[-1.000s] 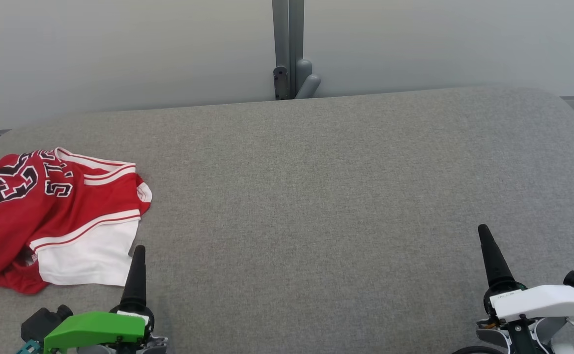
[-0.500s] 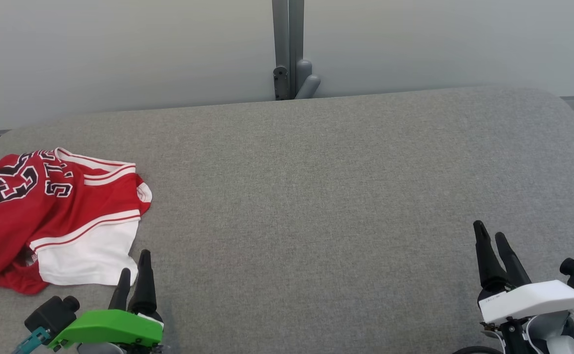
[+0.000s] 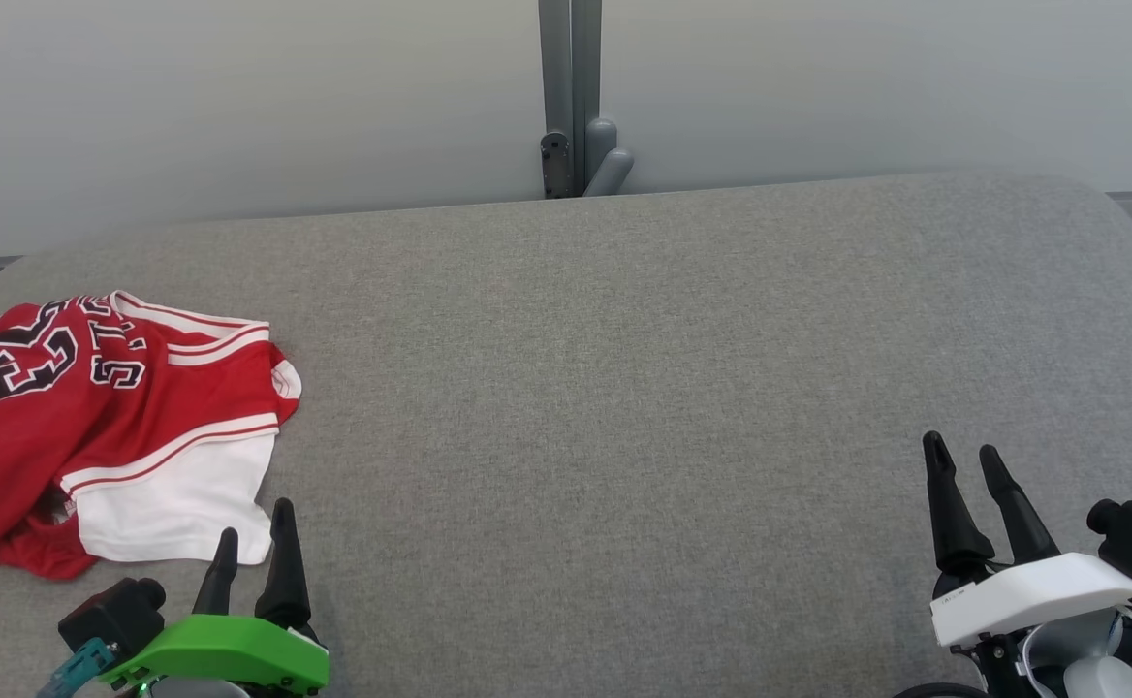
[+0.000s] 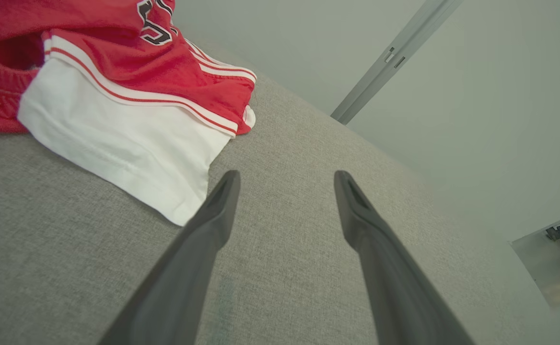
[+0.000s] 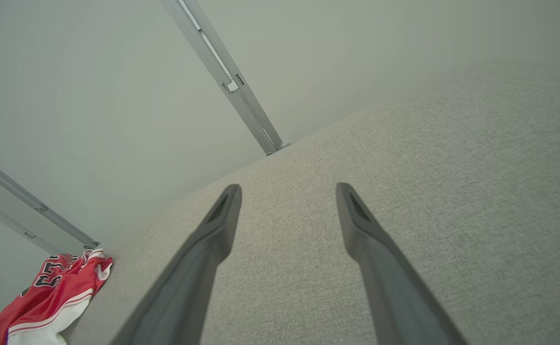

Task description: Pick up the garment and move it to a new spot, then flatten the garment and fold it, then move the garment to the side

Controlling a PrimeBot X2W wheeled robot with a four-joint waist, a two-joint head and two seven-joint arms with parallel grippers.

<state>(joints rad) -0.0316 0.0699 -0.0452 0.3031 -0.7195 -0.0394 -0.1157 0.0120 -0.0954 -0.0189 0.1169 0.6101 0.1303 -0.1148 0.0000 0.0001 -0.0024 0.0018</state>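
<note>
The left jaws sit at the lower left of the head view, wide apart and empty. The dark left fingers [image 3: 283,567] point up from a green wrist cover [image 3: 227,654]. The right jaws sit at the lower right, also spread with nothing between them. The right fingers [image 3: 950,514] rise from a white wrist cover [image 3: 1031,586]. Both wrist views show a wide gap.

You face a lab-like room: plain pale-grey wall panels [image 3: 236,97], grey metal upright post [image 3: 571,87] at the far edge of the grey woven-fabric padded surface [image 3: 624,388].
</note>
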